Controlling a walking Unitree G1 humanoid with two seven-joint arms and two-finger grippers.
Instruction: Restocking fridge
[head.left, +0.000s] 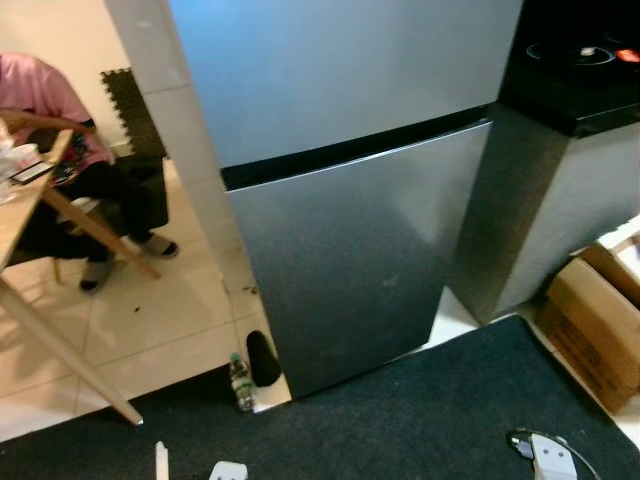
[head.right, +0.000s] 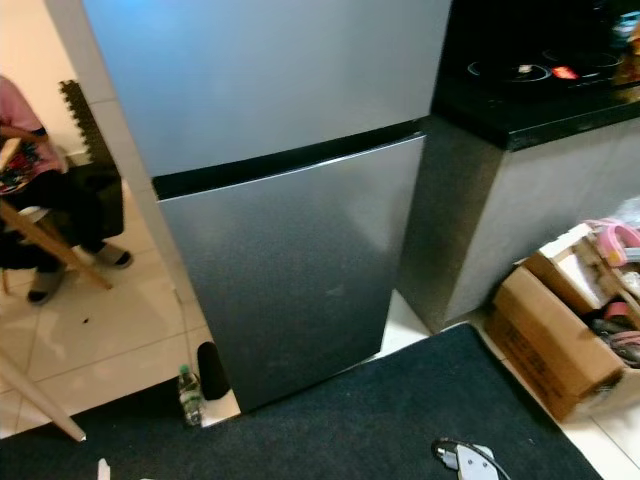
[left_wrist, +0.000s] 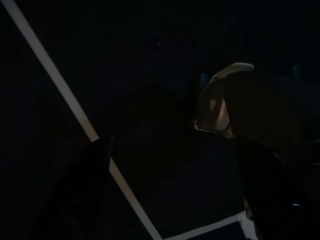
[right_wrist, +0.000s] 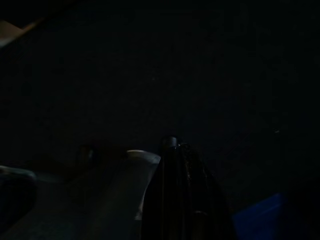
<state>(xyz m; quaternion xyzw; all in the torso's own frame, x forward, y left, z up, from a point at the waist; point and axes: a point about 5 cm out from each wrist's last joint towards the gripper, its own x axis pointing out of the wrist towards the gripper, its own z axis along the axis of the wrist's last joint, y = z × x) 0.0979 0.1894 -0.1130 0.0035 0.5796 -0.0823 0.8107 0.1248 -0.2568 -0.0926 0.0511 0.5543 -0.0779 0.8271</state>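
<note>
The grey two-door fridge (head.left: 340, 200) stands straight ahead with both doors closed; a dark seam separates the upper door from the lower one. A small clear water bottle (head.left: 240, 382) stands on the floor at the fridge's lower left corner, next to a black shoe-like object. In the dark left wrist view my left gripper (left_wrist: 172, 150) hangs open, fingers spread wide over dark floor. In the right wrist view my right gripper (right_wrist: 172, 144) is dim, its two fingers pressed together with nothing seen between them.
A black mat (head.left: 400, 430) covers the floor before the fridge. A person (head.left: 60, 110) sits at a wooden table (head.left: 30, 230) on the left. A dark counter with a cooktop (head.right: 530, 90) adjoins the fridge's right side, with an open cardboard box (head.right: 560, 330) below it.
</note>
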